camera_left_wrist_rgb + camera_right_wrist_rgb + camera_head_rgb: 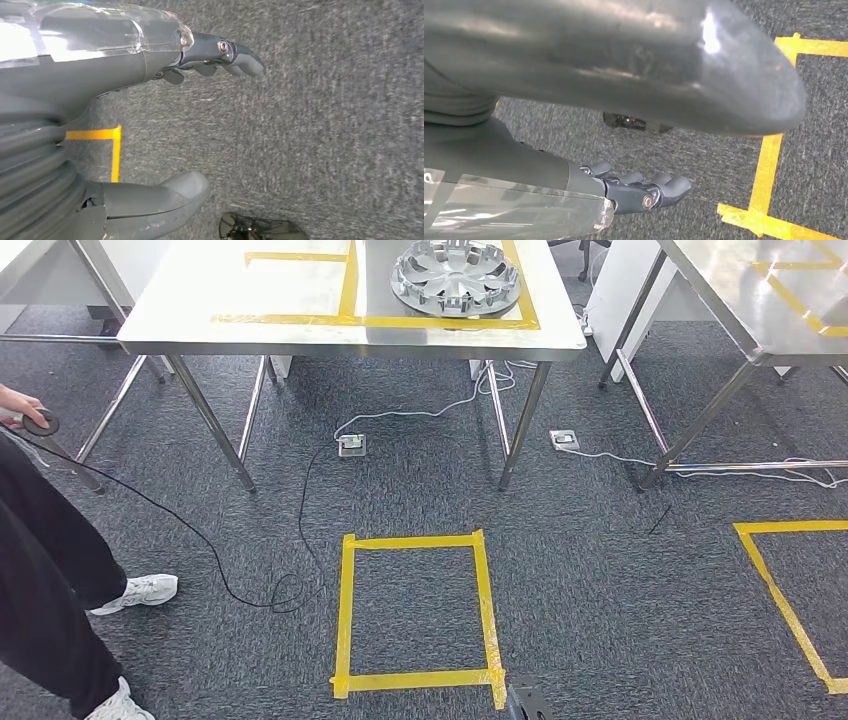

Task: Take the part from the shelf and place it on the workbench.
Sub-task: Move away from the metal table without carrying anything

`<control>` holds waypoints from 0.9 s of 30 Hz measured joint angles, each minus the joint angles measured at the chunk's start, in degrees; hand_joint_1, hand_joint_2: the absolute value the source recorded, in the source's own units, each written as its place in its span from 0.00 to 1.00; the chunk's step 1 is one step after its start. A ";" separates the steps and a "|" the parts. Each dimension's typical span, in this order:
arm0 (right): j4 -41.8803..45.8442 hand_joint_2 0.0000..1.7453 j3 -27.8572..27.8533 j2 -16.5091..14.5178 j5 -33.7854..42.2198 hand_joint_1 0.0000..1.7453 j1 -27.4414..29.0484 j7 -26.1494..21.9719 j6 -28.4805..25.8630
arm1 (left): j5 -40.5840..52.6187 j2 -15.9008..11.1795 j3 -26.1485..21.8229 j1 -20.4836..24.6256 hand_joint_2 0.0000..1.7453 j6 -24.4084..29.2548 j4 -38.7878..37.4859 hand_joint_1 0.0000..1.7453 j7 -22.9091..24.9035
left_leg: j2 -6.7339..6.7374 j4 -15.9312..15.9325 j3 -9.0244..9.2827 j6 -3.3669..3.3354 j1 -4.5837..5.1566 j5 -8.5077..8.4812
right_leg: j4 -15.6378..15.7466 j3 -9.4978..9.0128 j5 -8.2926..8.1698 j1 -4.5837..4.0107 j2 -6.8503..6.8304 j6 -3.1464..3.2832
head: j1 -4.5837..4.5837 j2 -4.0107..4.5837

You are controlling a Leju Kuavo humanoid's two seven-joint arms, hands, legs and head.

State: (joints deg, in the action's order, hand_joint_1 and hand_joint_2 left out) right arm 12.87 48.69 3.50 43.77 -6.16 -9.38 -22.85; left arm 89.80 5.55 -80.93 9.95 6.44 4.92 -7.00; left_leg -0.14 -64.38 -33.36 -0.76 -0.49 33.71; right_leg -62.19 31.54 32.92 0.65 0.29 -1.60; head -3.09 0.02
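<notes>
Far left of the head view: a person (pixel 45 570) in dark trousers and white shoes stands at the frame edge, one hand holding a small round device with a black cable (pixel 200 540) trailing across the carpet.

Lower centre: a yellow tape rectangle (pixel 415 612) marks the carpet.

Top centre: the part (pixel 456 276), a round silver wheel-cover-like disc, lies flat on the steel table (pixel 250 300), inside a yellow taped outline. Being round, it presents no long axis. A second steel table (pixel 760 290) stands at upper right.

Left hand (pixel 200 125): hanging over carpet, fingers (pixel 240 57) extended, thumb apart, holding nothing.

Right hand (pixel 624 185): likewise over carpet beside yellow tape, fingers (pixel 664 187) loosely extended, nothing held.

Assessment: the part lies ahead of and above both hanging hands, well apart from each. It sits slightly right of frame centre, so the right hand appears marginally nearer; the difference is small. No shelf is visible, so whether this table is source or destination cannot be determined.
</notes>
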 joint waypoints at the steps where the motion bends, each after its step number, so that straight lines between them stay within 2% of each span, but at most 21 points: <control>1: 0.00 0.00 0.22 0.05 -0.16 0.00 -0.01 0.20 -0.12 | 0.02 0.09 -0.06 -0.01 1.00 -0.23 0.01 0.00 0.56 | 0.00 0.01 0.00 0.00 0.00 0.00 | 0.00 0.00 0.00 0.00 0.00 0.00 | 0.02 0.00; 4: 0.00 0.00 0.81 0.40 -0.40 0.00 -0.03 1.17 -0.13 | -0.32 0.37 -0.10 -0.07 1.00 -0.34 0.01 0.00 0.28 | 0.00 0.04 0.01 -0.02 0.00 -0.01 | 0.01 -0.01 0.00 0.00 0.00 0.00 | 0.02 0.00; 8: 0.07 0.00 1.29 1.39 -0.21 0.00 -0.09 1.47 -0.14 | -0.71 0.68 -0.19 -0.11 1.00 0.02 0.00 0.00 -3.90 | 0.03 0.05 0.02 -0.02 0.00 -0.02 | 0.03 -0.03 -0.03 0.01 0.00 -0.03 | -0.02 0.00; 11: 0.50 0.00 1.42 2.24 0.59 0.00 -0.29 0.39 -0.45 | -0.25 1.07 -0.21 -0.11 1.00 -0.08 0.00 0.00 -5.26 | 0.07 0.05 0.03 -0.02 0.00 -0.02 | 0.06 -0.04 -0.06 0.01 0.00 -0.08 | -0.02 0.00; 18: 1.31 0.00 1.44 2.88 1.43 0.00 -0.68 -0.13 -0.51 | 0.03 2.14 -0.19 -0.12 1.00 -0.27 0.00 0.00 -4.20 | 0.09 0.06 0.06 -0.03 0.00 -0.02 | 0.09 -0.05 -0.08 0.00 0.01 -0.11 | -0.08 0.00; 27: 1.33 0.00 1.62 2.84 1.96 0.00 -0.51 -0.59 -0.69 | 0.02 2.21 -0.19 -0.12 1.00 -0.88 0.00 0.00 -3.74 | 0.08 0.14 0.09 -0.05 0.00 -0.03 | 0.10 -0.06 -0.09 0.01 0.01 -0.12 | -0.08 0.00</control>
State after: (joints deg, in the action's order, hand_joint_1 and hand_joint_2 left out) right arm 14.20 50.31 6.34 45.73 -6.67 -9.97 -23.54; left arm 89.82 7.76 -81.11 9.83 5.55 4.92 -10.74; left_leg -0.05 -64.24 -33.27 -0.81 -0.48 33.68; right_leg -62.09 31.48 32.83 0.66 0.30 -1.72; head -3.17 0.02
